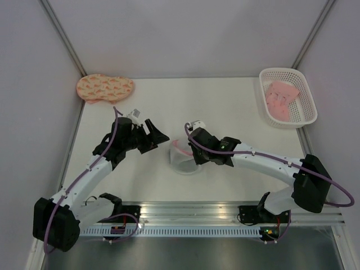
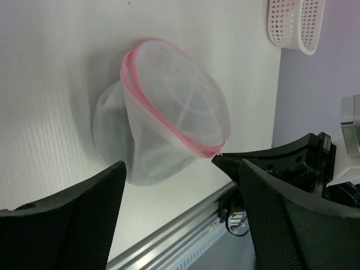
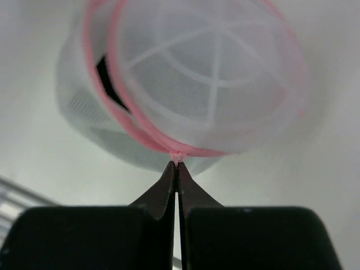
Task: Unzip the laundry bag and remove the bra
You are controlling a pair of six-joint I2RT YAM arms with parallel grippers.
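Left gripper (image 1: 156, 135) jaws spread wide, holding nothing, just left of laundry bag (image 1: 183, 158), which sits mid-table with a gap open and the bra (image 3: 107, 76) showing dark inside. Right gripper (image 3: 178, 163) jaws are pressed together, pinching the bag's pink rim (image 3: 130, 115). Risk: nothing braces the bag, so a pull may drag it along or the pinch may slip.

**White table top** (image 1: 225, 101), seen from above.

- **10 o'clock:** a peach padded piece with an orange pattern (image 1: 105, 88) lies flat in the far left corner.
- **2 o'clock:** a white plastic lattice basket (image 1: 281, 71) stands near the right wall. It holds a folded pink garment (image 1: 281, 97).
- **6 o'clock:** an aluminium rail (image 1: 197, 211) runs along the near edge, with a slotted strip (image 1: 191, 230) just below it.
- **11 and 1 o'clock:** metal struts (image 1: 63, 36) rise at the far corners between pale walls.

In the left wrist view the basket sits at 1 o'clock.
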